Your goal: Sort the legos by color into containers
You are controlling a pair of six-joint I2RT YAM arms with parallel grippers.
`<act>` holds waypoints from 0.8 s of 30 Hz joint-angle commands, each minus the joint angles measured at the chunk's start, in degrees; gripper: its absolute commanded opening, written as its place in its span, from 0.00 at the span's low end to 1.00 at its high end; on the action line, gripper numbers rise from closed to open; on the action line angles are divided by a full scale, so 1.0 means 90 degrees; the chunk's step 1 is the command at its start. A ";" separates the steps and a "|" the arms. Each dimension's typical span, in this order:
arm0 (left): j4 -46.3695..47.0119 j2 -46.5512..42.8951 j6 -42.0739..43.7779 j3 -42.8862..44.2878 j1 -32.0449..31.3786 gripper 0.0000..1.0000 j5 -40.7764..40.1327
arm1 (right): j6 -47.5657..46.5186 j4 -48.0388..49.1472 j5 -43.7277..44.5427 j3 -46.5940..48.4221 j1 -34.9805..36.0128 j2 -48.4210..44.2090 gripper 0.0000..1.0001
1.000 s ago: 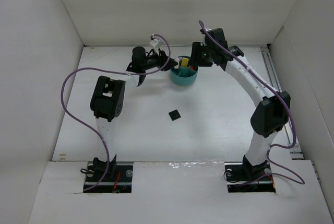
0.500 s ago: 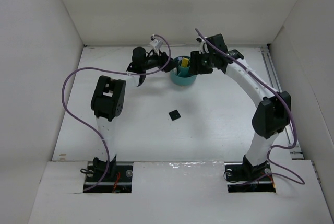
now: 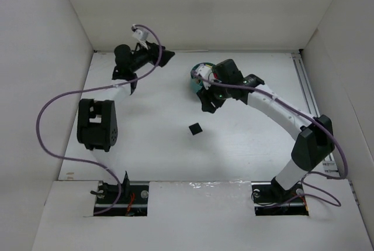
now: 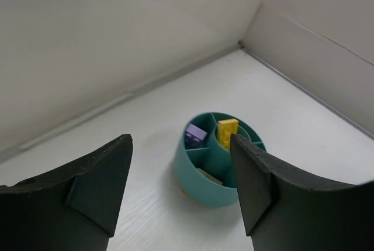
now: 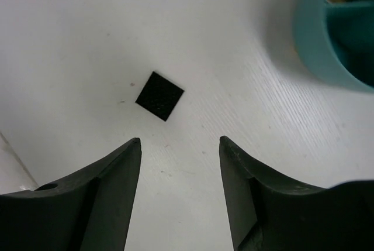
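Mostly sorted already: yellow lego (image 4: 227, 133) and pale purple lego (image 4: 195, 135) in what look like separate compartments of the teal dish (image 4: 204, 182), upper centre of the overhead view. Still to place: one black lego (image 5: 159, 95), flat on the table (image 5: 87, 40), well apart from the dish. Looks square, so no clear long axis; sits as a diamond, corner toward the frame's top. Right tool (image 5: 180, 141) wide and empty just below it; left tool (image 4: 179, 140) wide, empty.

Bare surface (image 5: 87, 28) surrounds the black brick (image 5: 159, 95) left of centre in the right wrist view. Only the teal dish (image 5: 315, 40) stands near, filling the upper right corner, well apart from it.
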 commanded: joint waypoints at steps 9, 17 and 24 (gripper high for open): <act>-0.3657 -0.2318 0.1770 -0.0162 0.0717 0.90 0.0111 | -0.4384 -0.1201 -0.0617 0.1071 0.0814 0.1329 0.84; -0.3715 -0.3167 0.1536 -0.0886 0.1087 1.00 0.0189 | -0.6152 -0.2754 -0.0480 0.2243 0.0873 0.2453 0.85; -0.3715 -0.3373 0.1409 -0.1159 0.1449 1.00 0.0062 | -0.6584 -0.3166 -0.0480 0.2313 0.1020 0.2717 0.86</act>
